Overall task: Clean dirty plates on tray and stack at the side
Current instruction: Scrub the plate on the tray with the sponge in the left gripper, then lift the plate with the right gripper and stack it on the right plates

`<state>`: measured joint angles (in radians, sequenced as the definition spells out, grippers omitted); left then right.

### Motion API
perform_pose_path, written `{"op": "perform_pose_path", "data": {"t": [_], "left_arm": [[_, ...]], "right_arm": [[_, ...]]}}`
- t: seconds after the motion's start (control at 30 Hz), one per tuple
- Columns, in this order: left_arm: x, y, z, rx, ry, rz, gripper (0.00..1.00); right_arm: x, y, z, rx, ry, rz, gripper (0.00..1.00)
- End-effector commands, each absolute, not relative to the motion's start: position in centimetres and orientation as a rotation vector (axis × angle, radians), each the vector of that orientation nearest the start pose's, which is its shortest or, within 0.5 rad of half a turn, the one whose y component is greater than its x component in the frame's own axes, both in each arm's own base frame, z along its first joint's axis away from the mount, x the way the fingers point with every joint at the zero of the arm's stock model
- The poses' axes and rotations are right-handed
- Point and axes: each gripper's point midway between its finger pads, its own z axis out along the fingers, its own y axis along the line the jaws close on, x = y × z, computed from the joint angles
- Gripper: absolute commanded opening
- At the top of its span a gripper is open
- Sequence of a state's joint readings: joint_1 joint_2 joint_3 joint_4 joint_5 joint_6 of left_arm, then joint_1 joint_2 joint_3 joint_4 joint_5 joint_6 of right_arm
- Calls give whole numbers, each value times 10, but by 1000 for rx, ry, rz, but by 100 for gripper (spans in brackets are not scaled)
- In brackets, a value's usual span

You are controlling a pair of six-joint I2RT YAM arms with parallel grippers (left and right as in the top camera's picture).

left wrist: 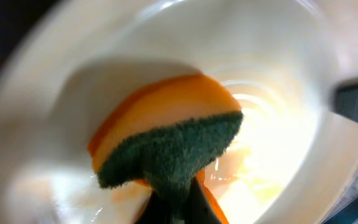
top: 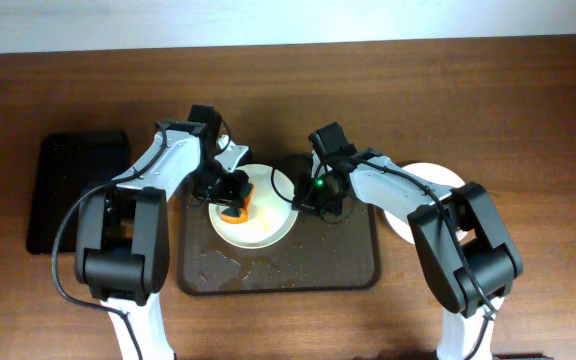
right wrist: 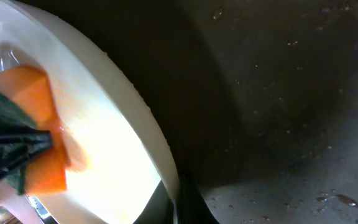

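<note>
The brown desk holds everything. In the middle lies the big brown tray, shiny and wet with little drops. At 9 o'clock from it, a bit apart, sits a smaller black tray. A white plate sits on the big tray, near its 12 o'clock edge. A side plate, white too, lies on the desk at 3 o'clock from the tray, partly hidden under my right arm. My right claw pinches the 3 o'clock rim of the plate. My left claw is squeezed tight on an orange sponge with a green scrubby side. The sponge presses on the plate's 9 o'clock part, with faint orange smears beside it.
</note>
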<state>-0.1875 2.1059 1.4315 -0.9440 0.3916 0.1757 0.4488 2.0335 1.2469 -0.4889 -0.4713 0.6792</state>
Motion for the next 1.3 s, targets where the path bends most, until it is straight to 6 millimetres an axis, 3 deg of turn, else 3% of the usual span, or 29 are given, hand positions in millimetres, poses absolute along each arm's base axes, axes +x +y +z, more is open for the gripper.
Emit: {"op": "perform_pose_path", "data": {"t": [0.0,0.03,0.1,0.13,0.2,0.3,0.4,0.5,0.6,0.63,0.67,0.7,0.73,0.8,0.87,0.97,1.03,1.13,1.27], "left_arm": [[340,-153,-38,588,3096,-751,0],[361,-143,-46,441,3092,-594,0],[386,-123,-50,258,3076,-365,0],[403,-96,-45,127,3063,-101,0],[424,-53,-6,-86,3012,306,0],[433,-53,35,-103,3017,323,0],[430,-80,80,51,3082,112,0],[421,-91,126,161,3102,16,0],[414,-113,164,292,3034,-16,0],[409,-122,181,323,2989,-29,0],[404,-127,192,342,2961,-37,0],[400,-128,205,347,2935,-45,0],[395,-126,216,344,2914,-50,0],[389,-121,236,340,2870,-42,0],[388,-116,243,330,2845,-5,0],[402,-110,246,297,2799,18,0],[409,-112,245,288,2782,0,0],[422,-115,224,292,2806,6,0],[436,-122,188,293,2868,-38,0]], "right_arm": [[333,228,-31,360,3088,686,4],[333,228,-31,360,3088,686,4],[334,228,-31,360,3086,687,4],[334,229,-31,358,3085,688,4],[334,229,-31,358,3084,688,4],[334,229,-31,358,3084,688,4],[337,230,-30,353,3073,695,4],[340,232,-28,316,3057,713,22],[350,236,-23,287,3018,734,27],[352,237,-23,254,3009,736,23],[350,236,-23,255,3016,732,11],[349,236,-23,258,3023,729,4],[347,235,-23,256,3031,724,4],[343,229,2,182,3012,689,4],[340,208,35,153,2971,536,4],[326,152,114,141,2804,166,4],[315,134,151,96,2668,-43,4],[295,119,186,74,2402,-477,4],[281,130,240,-42,2028,-708,4]]}}
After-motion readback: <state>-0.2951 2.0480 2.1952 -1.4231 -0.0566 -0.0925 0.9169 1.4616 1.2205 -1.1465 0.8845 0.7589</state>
